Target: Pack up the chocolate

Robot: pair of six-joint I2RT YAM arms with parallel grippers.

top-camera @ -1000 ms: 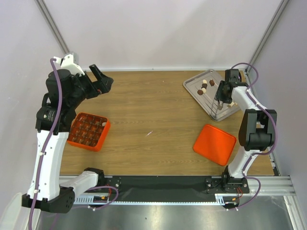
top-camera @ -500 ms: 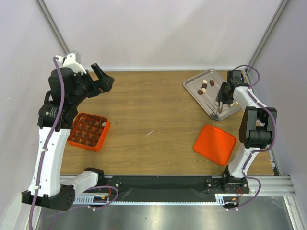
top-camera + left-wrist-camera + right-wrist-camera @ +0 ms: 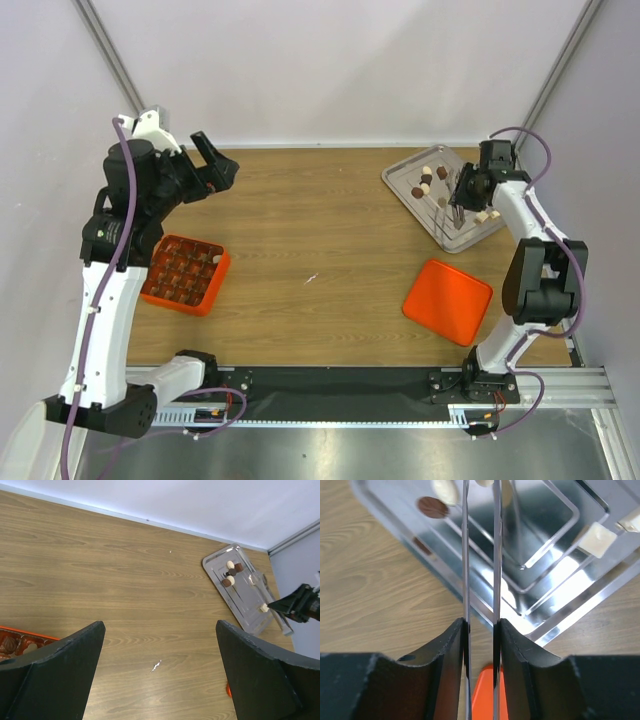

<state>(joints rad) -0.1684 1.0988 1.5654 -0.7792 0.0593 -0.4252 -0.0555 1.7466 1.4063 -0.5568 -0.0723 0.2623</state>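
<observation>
Right gripper (image 3: pixel 480 627): its jaws are clamped on the tongs (image 3: pixel 465 555), pressing the two thin metal arms close together with a narrow gap between them.
Tongs: over the metal tray (image 3: pixel 395 185); their tips run out of the wrist view.
Chocolate (image 3: pixel 424 182): a small cluster of brown and cream pieces lies on the far part of the tray, and two cream pieces lie apart on its right side.
Tray: far right of the table (image 3: pixel 310 220).
Left gripper (image 3: pixel 160 625): jaws spread wide and holding nothing, raised over the far left of the table.
Orange box (image 3: pixel 180 300): near left, below the left arm, with brown pieces in some cells.
Orange lid (image 3: pixel 448 300): near right, just nearer than the tray.
</observation>
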